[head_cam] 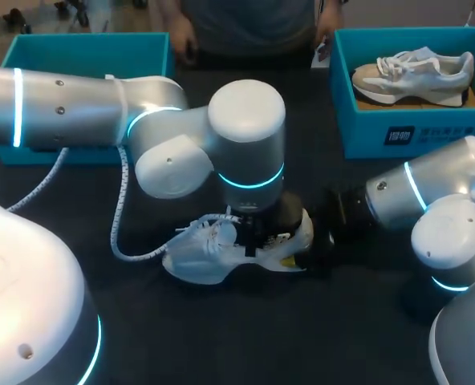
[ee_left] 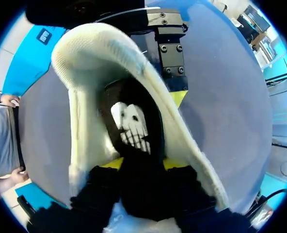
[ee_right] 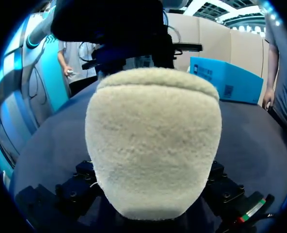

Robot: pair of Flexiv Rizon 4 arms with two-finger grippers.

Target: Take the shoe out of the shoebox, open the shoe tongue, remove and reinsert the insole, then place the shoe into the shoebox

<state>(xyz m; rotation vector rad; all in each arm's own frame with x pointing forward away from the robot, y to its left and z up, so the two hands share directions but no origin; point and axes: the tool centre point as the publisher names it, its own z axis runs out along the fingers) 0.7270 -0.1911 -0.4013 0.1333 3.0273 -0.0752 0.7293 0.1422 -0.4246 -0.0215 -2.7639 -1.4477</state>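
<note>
The dark table (head_cam: 221,337) carries everything. Two teal boxes stand beyond the shoe (head_cam: 205,261): the left shoebox (head_cam: 85,48) off towards my left arm's side, and the right shoebox (head_cam: 414,132) off towards my right arm's side, with a second shoe (head_cam: 414,74) in it.

The shoe itself lies on the table, well apart from both boxes, so taking it out is done.

My left gripper (ee_left: 143,165) comes down over the shoe's mouth from the toe side. Dark material covers it there, and I cannot tell whether it is closed on anything. My right gripper (head_cam: 322,228) is at the shoe's heel, and I cannot tell whether it grips the heel or only rests there.

The black insole (ee_left: 131,126) with its white print lies inside the heel. I judge the insole step is in hand, though whether before removal or after reinsertion is unclear. Boxing the shoe is not yet done.
</note>
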